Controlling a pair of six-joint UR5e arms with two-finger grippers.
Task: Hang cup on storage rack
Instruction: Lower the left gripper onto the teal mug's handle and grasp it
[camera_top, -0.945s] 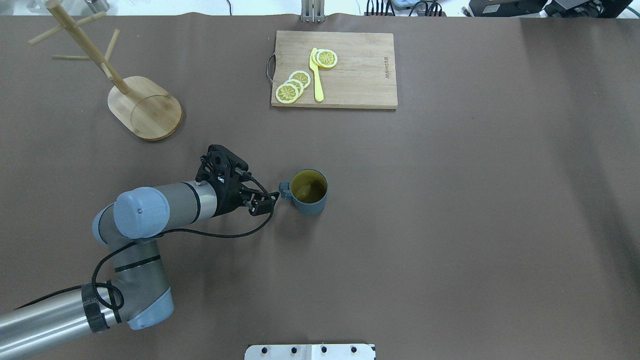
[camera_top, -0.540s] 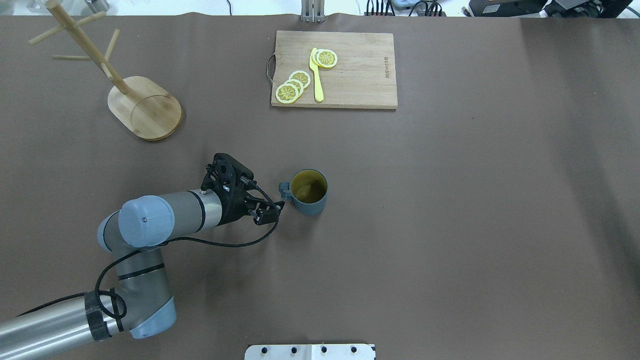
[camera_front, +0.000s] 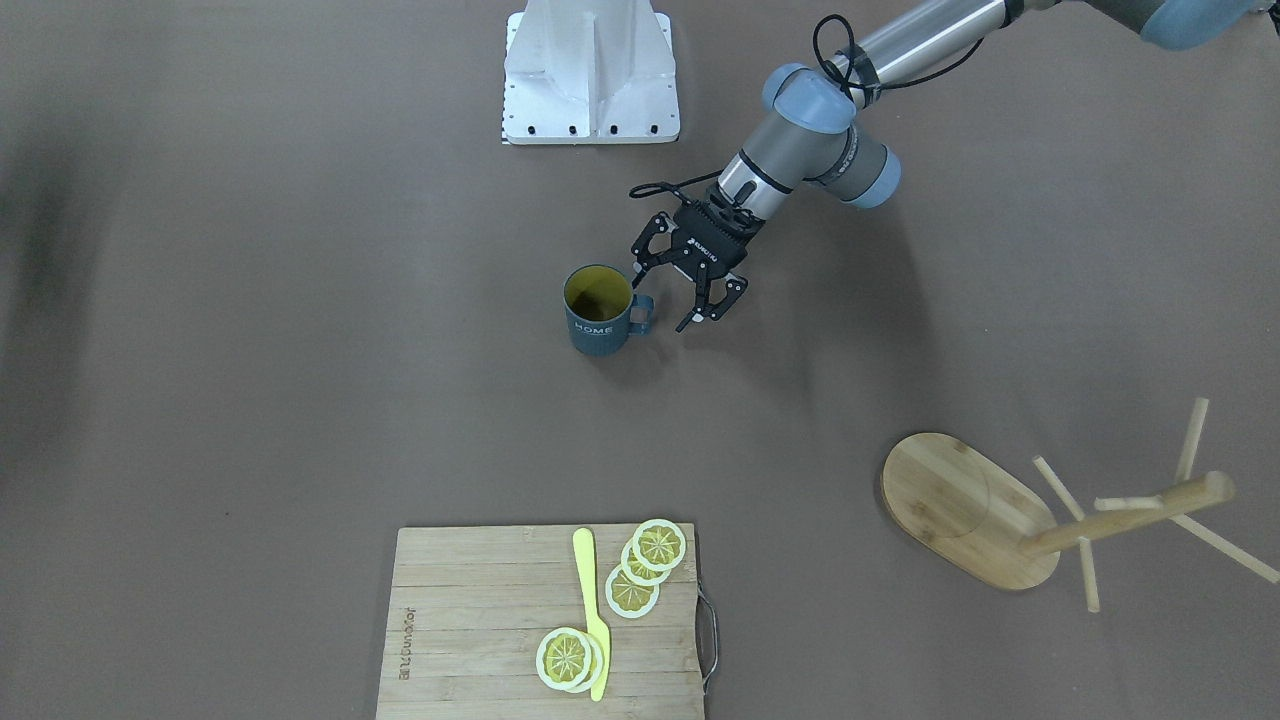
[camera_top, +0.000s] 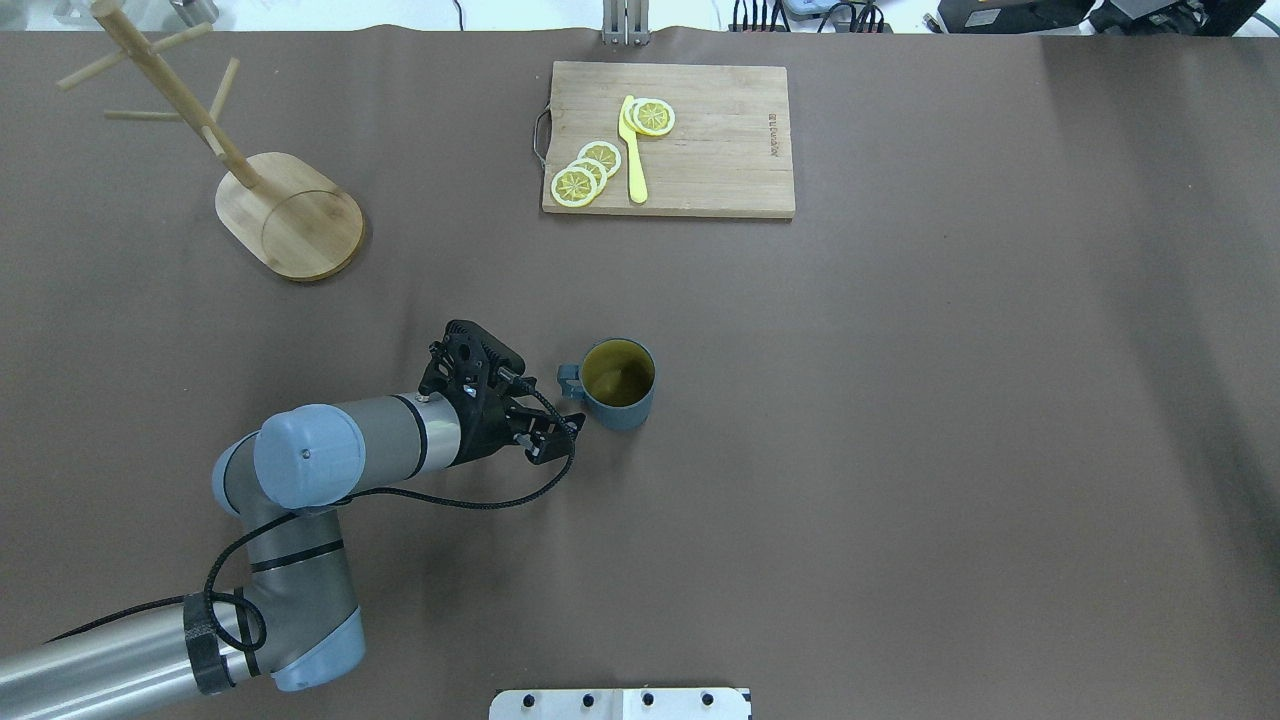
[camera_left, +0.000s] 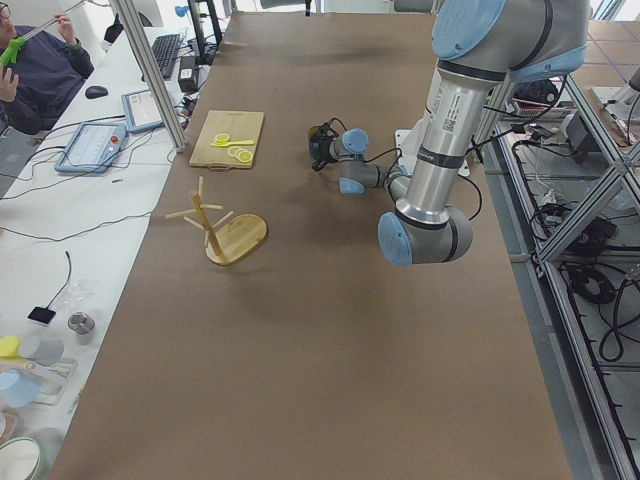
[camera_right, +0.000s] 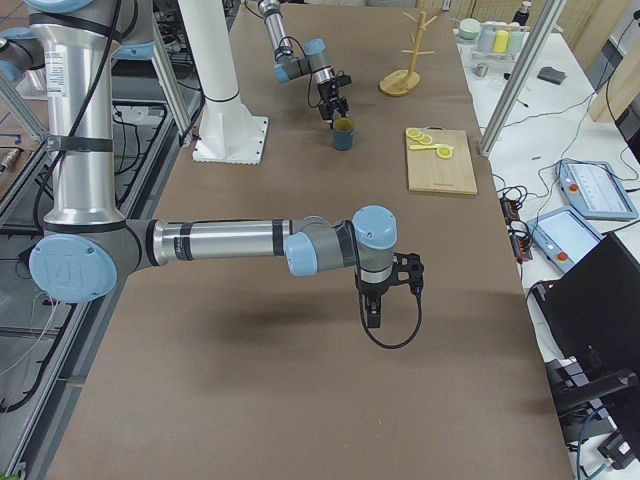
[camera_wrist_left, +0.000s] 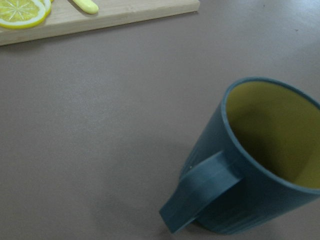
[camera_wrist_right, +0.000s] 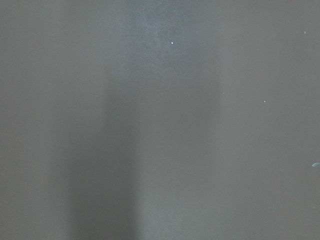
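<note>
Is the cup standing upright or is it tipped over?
Upright: the cup stands on its base, its yellow-olive opening facing up.

Cup (camera_top: 618, 385): slate blue-grey outside, yellow-olive inside, white "HOME" lettering on the wall facing away from the robot. Standing upright, mouth up, on the brown table near its middle. Squarish loop handle pointing toward the robot's left.

Storage rack (camera_top: 290, 215): light bamboo, flat oval base, round post set near one end of the base, thin pegs angled upward off the post. Standing upright toward the far left corner of the table, as seen from over the robot's shoulders. Well apart from the cup, not touching it.
</note>
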